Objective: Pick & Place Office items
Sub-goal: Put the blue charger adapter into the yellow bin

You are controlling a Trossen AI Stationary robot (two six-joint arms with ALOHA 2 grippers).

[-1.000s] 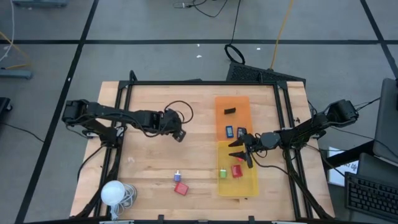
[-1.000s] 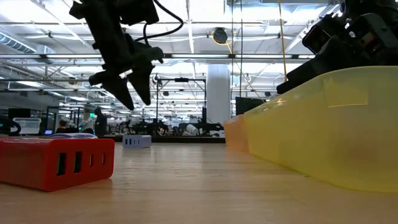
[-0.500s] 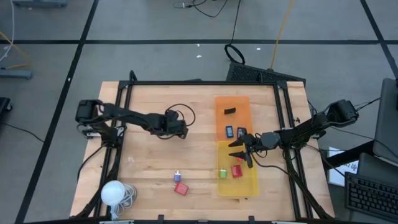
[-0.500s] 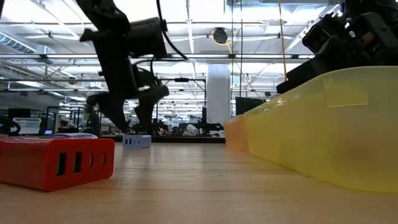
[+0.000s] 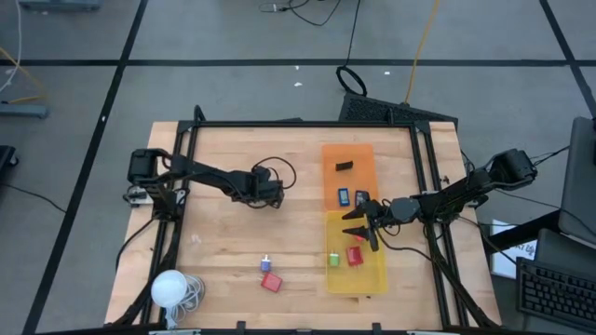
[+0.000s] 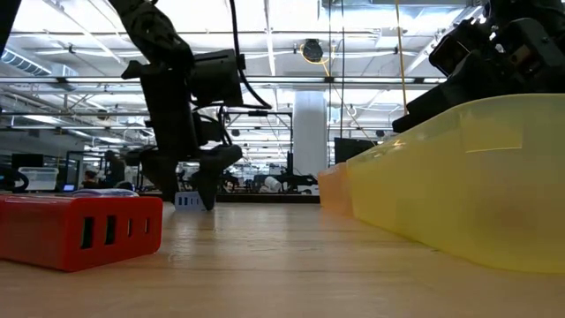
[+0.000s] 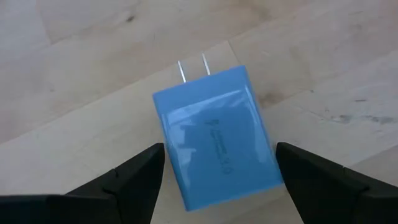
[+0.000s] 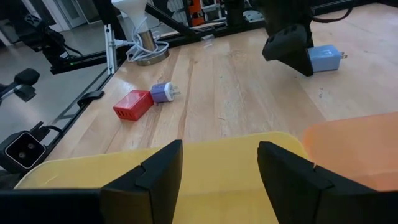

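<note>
Glossy blue rect. charger, metal prongs

On the pale wood table, a light-blue plug block with silver prongs lies between dark fingers, a red block at six o'clock, and orange tray above yellow tray at three o'clock.

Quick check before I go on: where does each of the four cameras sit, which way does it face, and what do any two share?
High: overhead, straight down on table, both arms.
Low: table height, level across; left claw, red block.
Left wrist: down on blue charger between open fingers.
Right wrist: across yellow tray; own fingers.
Shared: right wrist also shows the charger.
</note>
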